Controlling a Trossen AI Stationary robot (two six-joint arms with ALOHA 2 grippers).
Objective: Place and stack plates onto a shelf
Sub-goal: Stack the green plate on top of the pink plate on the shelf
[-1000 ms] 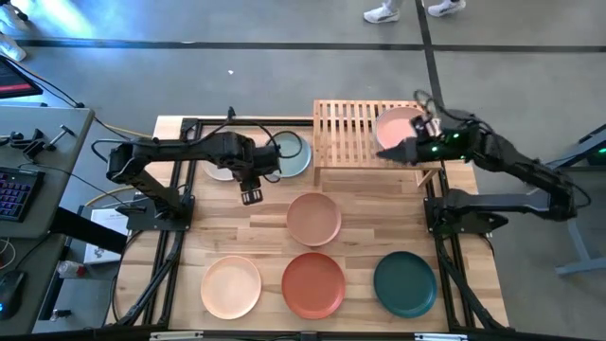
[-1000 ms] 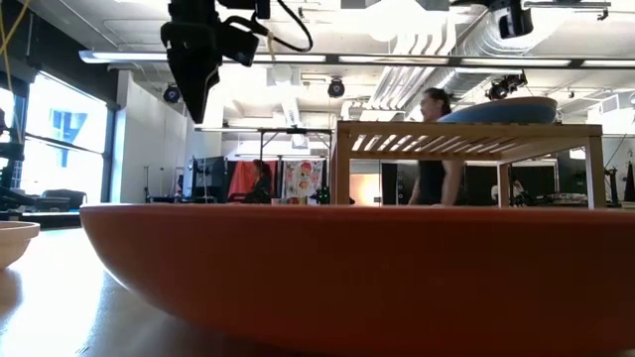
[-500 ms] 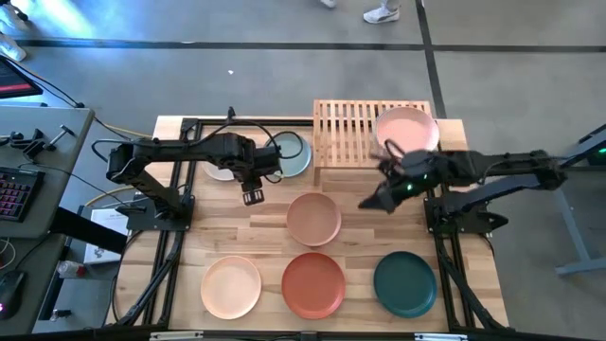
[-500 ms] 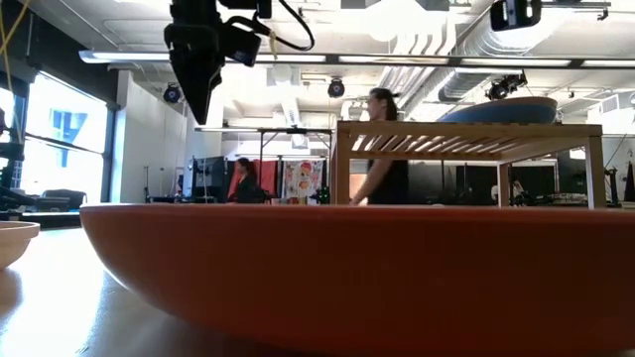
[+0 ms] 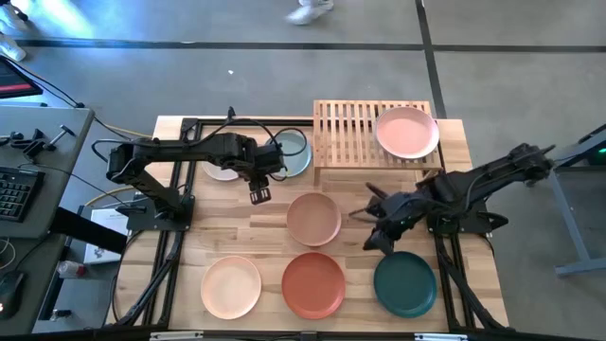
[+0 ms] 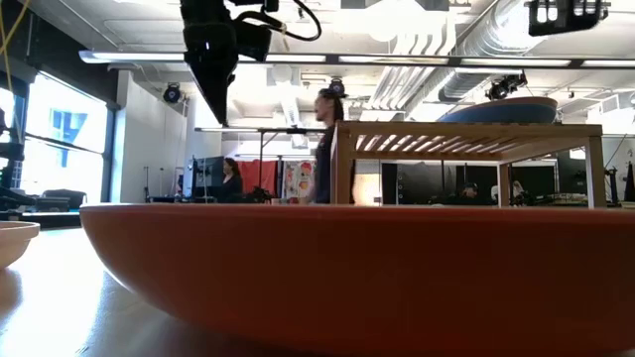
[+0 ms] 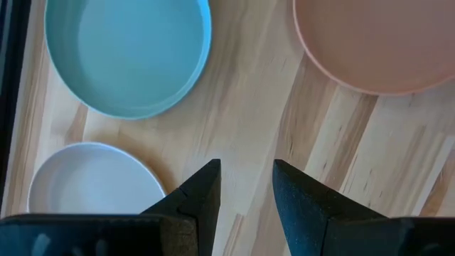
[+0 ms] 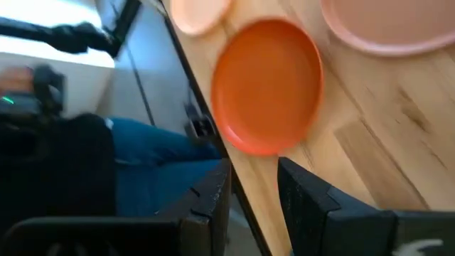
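The slatted wooden shelf (image 5: 355, 133) stands at the table's far right and bears a pink plate (image 5: 407, 133). On the tabletop lie a blue plate (image 7: 128, 53), an off-white plate (image 7: 92, 181), a tan-pink plate (image 5: 313, 218), a peach plate (image 5: 231, 287), an orange-red plate (image 5: 313, 284) and a dark green plate (image 5: 405, 282). My left gripper (image 7: 245, 192) hovers open over bare wood between the blue and tan-pink plates. My right gripper (image 5: 377, 239) hangs open and slanted, high above the table near the dark green plate's far edge. The orange-red plate (image 8: 266, 85) lies ahead of it.
Black arm frames run along the table's left (image 5: 175, 237) and right (image 5: 445, 256) sides. A desk with a keyboard (image 5: 14, 194) stands left of the table. In the low view the orange-red plate (image 6: 357, 268) fills the foreground, and people move in the room behind.
My right gripper has swung away from the pink plate on the shelf toward the table's near edge, sinking and turning, to well above the table near the dark green plate's far edge. My left gripper has tipped a little in place. The plates have stayed where they were.
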